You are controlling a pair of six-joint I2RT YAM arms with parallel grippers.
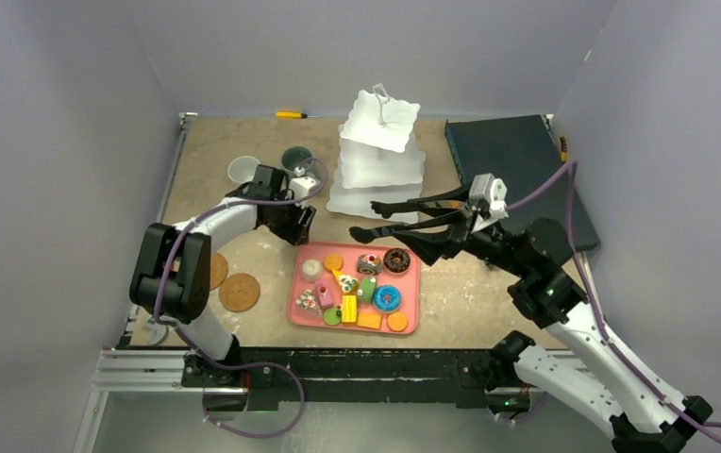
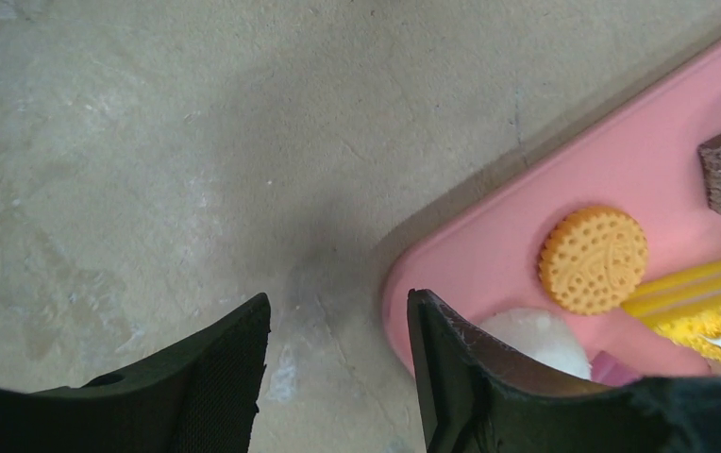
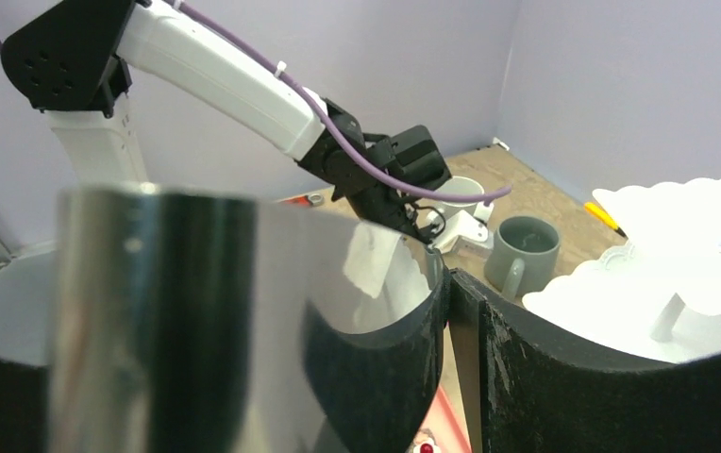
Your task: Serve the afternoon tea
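The toy pastries [image 1: 361, 288] lie on the pink tray [image 1: 412, 283]. The white three-tier stand [image 1: 380, 151] is behind it. The white mug [image 1: 243, 170] and grey mug [image 1: 296, 158] stand at the back left, and two cork coasters [image 1: 239, 292] lie left of the tray. My left gripper [image 1: 302, 226] is open and empty at the tray's far left corner [image 2: 489, 236], near an orange cookie [image 2: 593, 260] and a white pastry [image 2: 536, 338]. My right gripper [image 1: 465, 222] is shut on the black tongs [image 1: 404, 219], held above the tray's back edge. Their shiny handle [image 3: 243, 311] fills the right wrist view.
A dark blue flat pad [image 1: 517, 165] lies at the back right. A yellow tool [image 1: 291, 114] lies at the back edge. Grey walls close in the table on three sides. The grey mug [image 3: 525, 250] and stand [image 3: 659, 283] show in the right wrist view.
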